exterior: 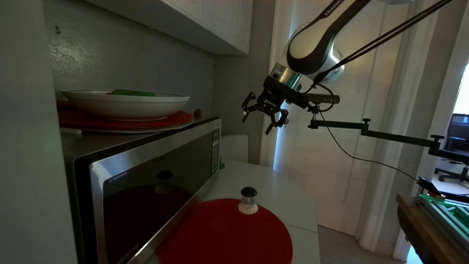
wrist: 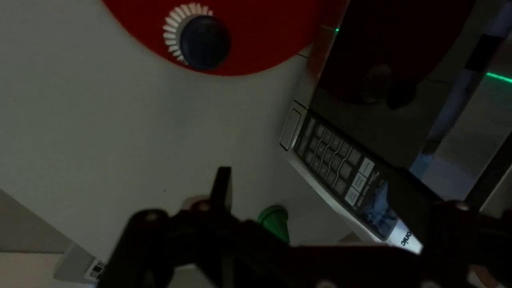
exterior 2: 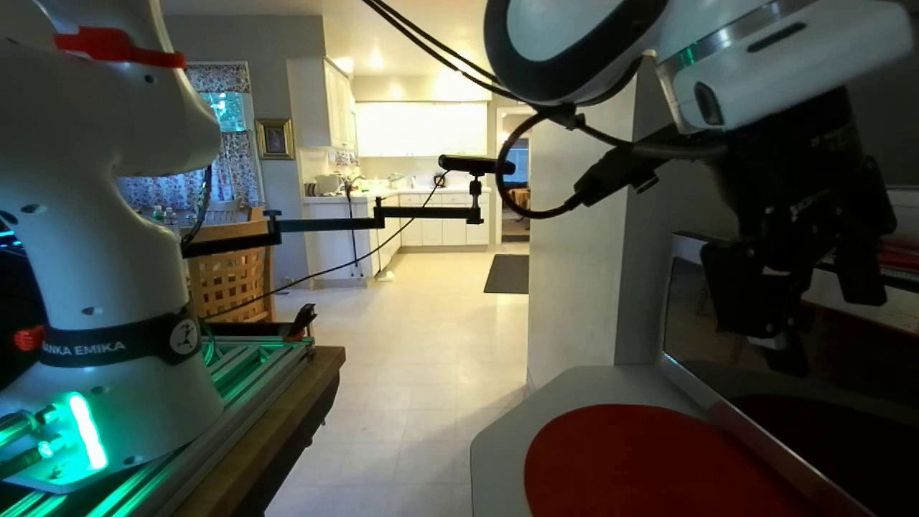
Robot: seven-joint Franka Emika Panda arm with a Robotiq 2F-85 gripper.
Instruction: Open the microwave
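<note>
microwave [exterior: 154, 183] stands closed, silver framing its dark reflective glass, the gripper [exterior: 257, 124] with jaws spread wide

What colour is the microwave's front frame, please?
The frame is silver, clearest in an exterior view.

Dim wrist view, washed-out kitchen cabinets [exterior 2: 422, 129], green light strip [exterior 2: 87, 431] glowing

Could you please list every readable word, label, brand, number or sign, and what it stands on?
"FRANK", cut off: arm.
"ANKA EMIKA": band on the robot's base.
"onic", rest unreadable: microwave.
Too small or blurred: keypad print, patterned label, microwave's lower-front lettering, marks above the fingers.
</note>
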